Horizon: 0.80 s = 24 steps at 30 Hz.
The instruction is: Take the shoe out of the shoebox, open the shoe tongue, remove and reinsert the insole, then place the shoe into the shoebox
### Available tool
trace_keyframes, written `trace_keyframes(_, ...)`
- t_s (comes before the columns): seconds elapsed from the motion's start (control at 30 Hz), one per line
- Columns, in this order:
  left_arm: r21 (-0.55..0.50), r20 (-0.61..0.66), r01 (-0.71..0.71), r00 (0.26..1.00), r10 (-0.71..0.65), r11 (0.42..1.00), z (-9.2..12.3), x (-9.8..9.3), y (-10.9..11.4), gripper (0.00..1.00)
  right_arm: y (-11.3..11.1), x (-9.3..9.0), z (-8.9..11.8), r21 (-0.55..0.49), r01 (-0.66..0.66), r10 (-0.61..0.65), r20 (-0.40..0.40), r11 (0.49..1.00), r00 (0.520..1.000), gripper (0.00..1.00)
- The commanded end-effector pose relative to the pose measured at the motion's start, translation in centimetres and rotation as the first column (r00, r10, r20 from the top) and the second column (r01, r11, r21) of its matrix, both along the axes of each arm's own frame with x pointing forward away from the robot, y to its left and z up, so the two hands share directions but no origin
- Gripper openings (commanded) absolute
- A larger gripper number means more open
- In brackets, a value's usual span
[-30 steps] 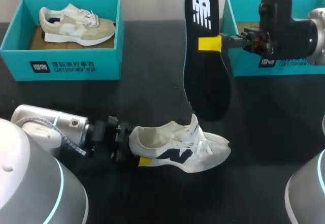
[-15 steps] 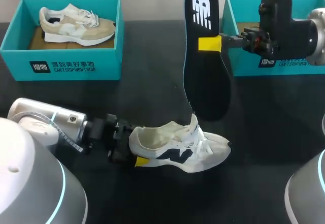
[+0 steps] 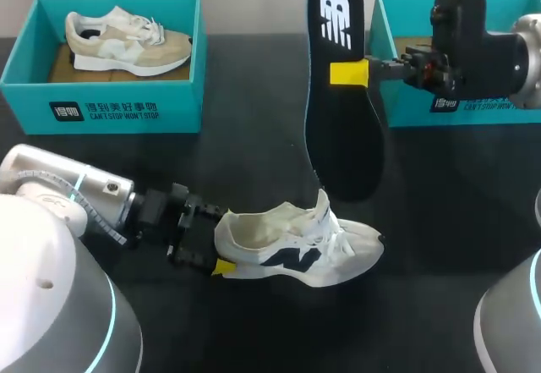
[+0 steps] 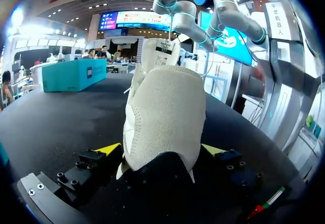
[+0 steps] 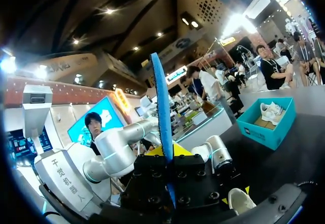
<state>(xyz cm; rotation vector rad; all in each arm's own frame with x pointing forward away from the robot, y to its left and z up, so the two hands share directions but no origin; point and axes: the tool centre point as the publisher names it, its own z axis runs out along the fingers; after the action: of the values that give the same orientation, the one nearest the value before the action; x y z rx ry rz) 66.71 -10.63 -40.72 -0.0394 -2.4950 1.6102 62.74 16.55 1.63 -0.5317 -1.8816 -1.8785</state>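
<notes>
At far left, a shoebox (image 3: 101, 106) holds a beige shoe (image 3: 127, 43); at near left, the left gripper (image 4: 161, 149) lies low on the table (image 3: 254, 161) behind the white shoe (image 3: 296, 242), which rests on its sole at near centre. The head view shows only one of its yellow tips (image 3: 222, 266), while the left wrist view shows both spread wide, just beside the heel (image 4: 162, 112) on either side, not clamped. Right of centre, the right gripper (image 3: 353, 73) pinches the insole (image 3: 342, 136) upright above the table beside the far-right shoebox (image 3: 406, 111); the head view gives its black face, the right wrist view only its blue edge.
</notes>
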Motion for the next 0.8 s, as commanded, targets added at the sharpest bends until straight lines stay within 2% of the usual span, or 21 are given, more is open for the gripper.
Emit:
trace_keyframes(0.03, 0.110, -0.002, 0.006, 1.000, -0.006, 0.994, 1.1, -0.1, 0.6, 1.00, 0.2, 0.1, 0.0, -0.002, 0.000, 0.000, -0.002, 1.000, 1.000, 0.00)
trace_keyframes(0.2, 0.221, -0.011, -0.004, 1.000, 0.006, 0.975, 0.8, 0.3, 1.7, 1.00, 0.2, 0.1, 0.0, -0.002, 0.000, 0.000, -0.002, 1.000, 1.000, 0.00)
trace_keyframes(0.6, 0.396, -0.072, 0.036, 0.997, -0.008, 0.918, -0.2, 0.9, 3.9, 1.00, 0.2, 0.1, 0.0, -0.002, 0.000, 0.000, -0.002, 1.000, 1.000, 0.00)
trace_keyframes(0.8, 0.501, -0.072, 0.066, 0.997, -0.034, 0.863, -0.1, 1.2, 4.6, 1.00, 0.2, 0.1, 0.0, -0.002, 0.000, 0.000, -0.002, 1.000, 1.000, 0.00)
